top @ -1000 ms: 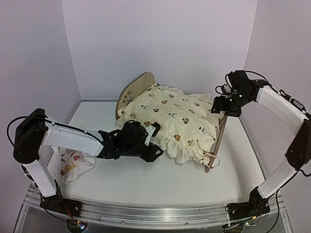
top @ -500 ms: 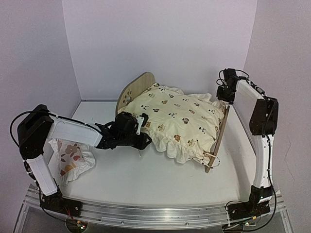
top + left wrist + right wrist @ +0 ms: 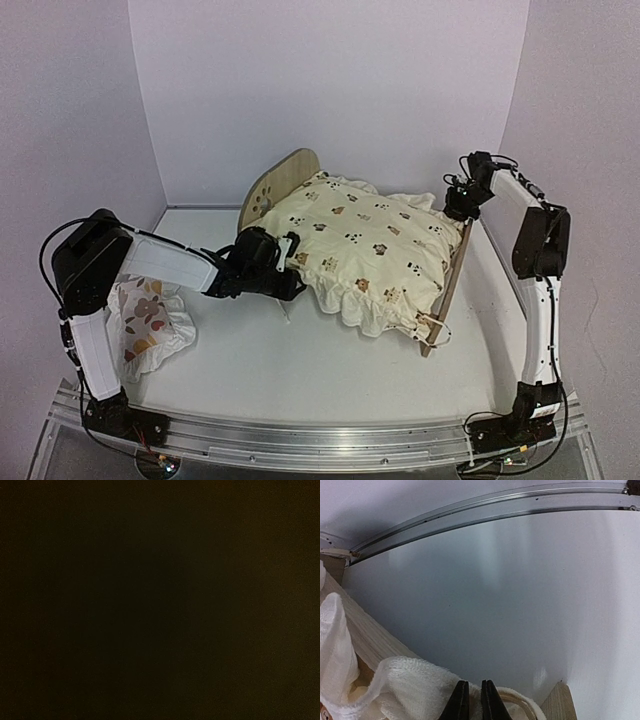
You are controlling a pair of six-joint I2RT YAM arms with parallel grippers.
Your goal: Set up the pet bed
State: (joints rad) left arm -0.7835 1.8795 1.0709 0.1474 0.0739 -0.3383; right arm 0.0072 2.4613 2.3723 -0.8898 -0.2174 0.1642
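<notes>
The pet bed stands mid-table, its arched wooden headboard [image 3: 281, 182] at the back left and its low footboard [image 3: 452, 278] at the right. A cream animal-print cushion [image 3: 360, 245] with ruffles covers its base. My left gripper [image 3: 292, 260] is pressed against the cushion's left edge; its fingers are hidden and the left wrist view is black. My right gripper [image 3: 458, 206] is at the cushion's far right corner. In the right wrist view the right gripper [image 3: 471, 684] is shut on a fold of the cushion's white fleecy edge [image 3: 405, 685], beside the footboard's wood [image 3: 367, 635].
A small white pillow [image 3: 148, 325] with orange-brown prints lies crumpled at the left, beside the left arm's base. Walls close the table in at the back and both sides. A metal rail [image 3: 300, 440] runs along the near edge.
My right gripper has shut on the cushion's far right corner, with the arm folded upright. My left gripper has slid back and left along the cushion's edge.
</notes>
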